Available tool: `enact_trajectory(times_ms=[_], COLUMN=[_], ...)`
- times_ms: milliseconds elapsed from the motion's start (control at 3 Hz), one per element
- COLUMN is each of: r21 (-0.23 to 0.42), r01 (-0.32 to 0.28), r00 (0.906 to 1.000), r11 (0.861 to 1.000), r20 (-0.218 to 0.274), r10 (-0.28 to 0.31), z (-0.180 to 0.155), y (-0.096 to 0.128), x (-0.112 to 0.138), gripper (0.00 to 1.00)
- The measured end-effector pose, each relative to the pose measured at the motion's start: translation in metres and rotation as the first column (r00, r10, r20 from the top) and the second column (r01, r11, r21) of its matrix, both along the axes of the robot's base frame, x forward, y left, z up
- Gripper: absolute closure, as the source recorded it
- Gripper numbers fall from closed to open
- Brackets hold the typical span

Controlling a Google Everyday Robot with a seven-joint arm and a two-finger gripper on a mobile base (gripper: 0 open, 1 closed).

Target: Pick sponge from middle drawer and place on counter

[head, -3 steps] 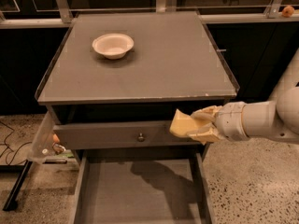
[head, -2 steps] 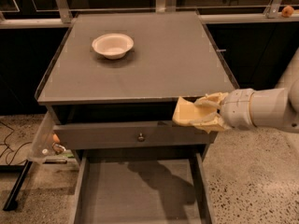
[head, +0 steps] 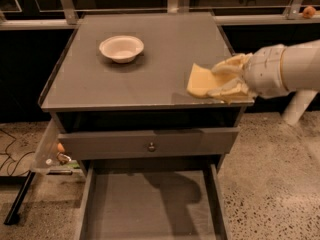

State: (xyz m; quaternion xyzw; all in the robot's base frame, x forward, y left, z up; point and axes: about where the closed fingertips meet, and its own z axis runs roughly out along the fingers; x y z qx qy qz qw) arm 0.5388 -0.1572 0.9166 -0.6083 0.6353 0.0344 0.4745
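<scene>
The pale yellow sponge [head: 204,80] is held in my gripper [head: 219,80], whose pale fingers [head: 231,63] are shut on its right side. It hangs just above the front right part of the glossy grey counter [head: 150,59]. My white arm comes in from the right edge. The middle drawer [head: 150,206] is pulled out at the bottom of the view, with a bare dark floor.
A round white bowl [head: 121,48] stands on the counter's back left. A drawer with a grey front and small round knob [head: 151,146] sits above the open one. A clear side bin [head: 52,151] with small items hangs on the cabinet's left. Speckled floor lies around.
My gripper has lifted the sponge from in front of the knobbed drawer up and over the counter's front right edge.
</scene>
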Motion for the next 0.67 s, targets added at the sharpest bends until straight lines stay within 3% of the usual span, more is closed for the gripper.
enact_trajectory(times_ms=[333,667], r21=[-0.001,0.014], r01=[-0.042,-0.080], r00=[0.9991,0.9961], r11=[0.999,0.997], r20=[-0.008,-0.035], r10=[0.042,0.081], z=[0.029,0.038], y=[0.014,0.030], x=[0.043,0.073], gripper=[1.00,1.00])
